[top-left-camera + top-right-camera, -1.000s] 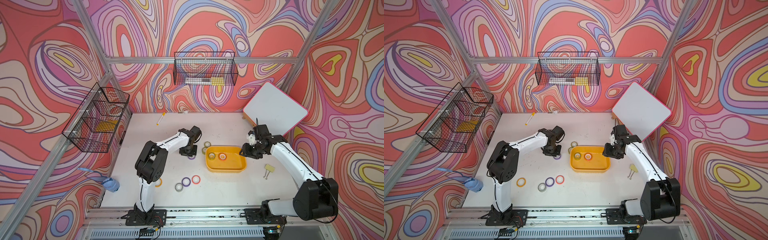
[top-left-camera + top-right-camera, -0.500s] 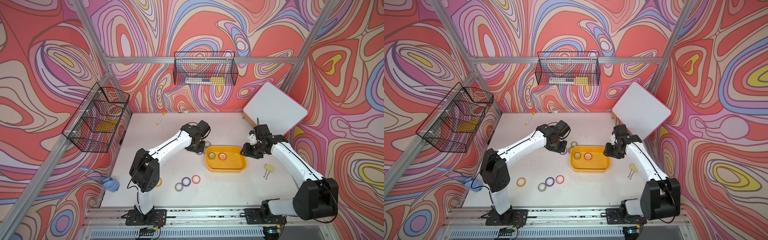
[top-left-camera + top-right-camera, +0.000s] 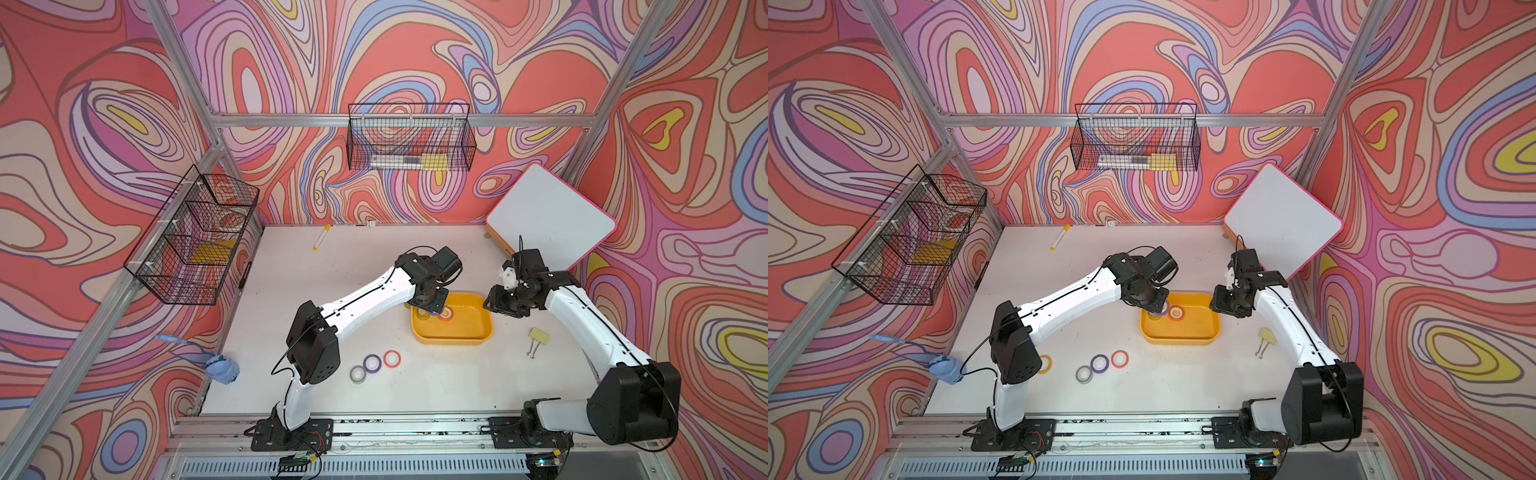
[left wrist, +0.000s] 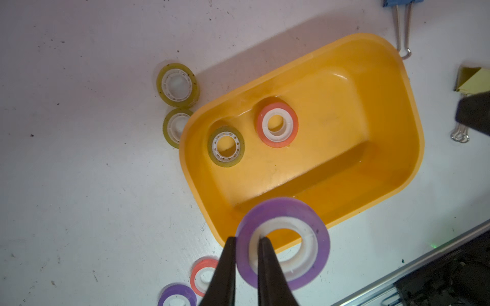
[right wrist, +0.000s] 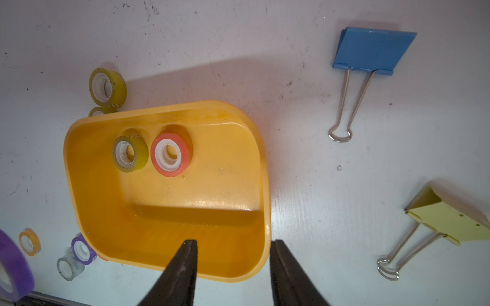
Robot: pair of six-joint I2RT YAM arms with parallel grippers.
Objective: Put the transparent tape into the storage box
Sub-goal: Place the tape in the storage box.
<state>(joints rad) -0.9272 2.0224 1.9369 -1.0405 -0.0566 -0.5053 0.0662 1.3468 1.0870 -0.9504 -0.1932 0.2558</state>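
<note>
Swirling pink and orange walls close in a white table point(image 3: 291, 291), where the yellow storage box point(image 4: 344, 169) sits between the arms. Left claw point(image 4: 246, 239) is clenched on a purple roll point(image 4: 281, 209), one finger through the core and one outside. That way the roll hangs flat over the box, likely ready to drop in. Right claw point(image 5: 233, 242) is parted and hovers well above the box's end, not touching it. One transparent tape point(image 4: 225, 163) lies inside beside an orange roll point(image 4: 277, 142); two more clear rolls point(image 4: 160, 84) wait on the table just outside a corner
</note>
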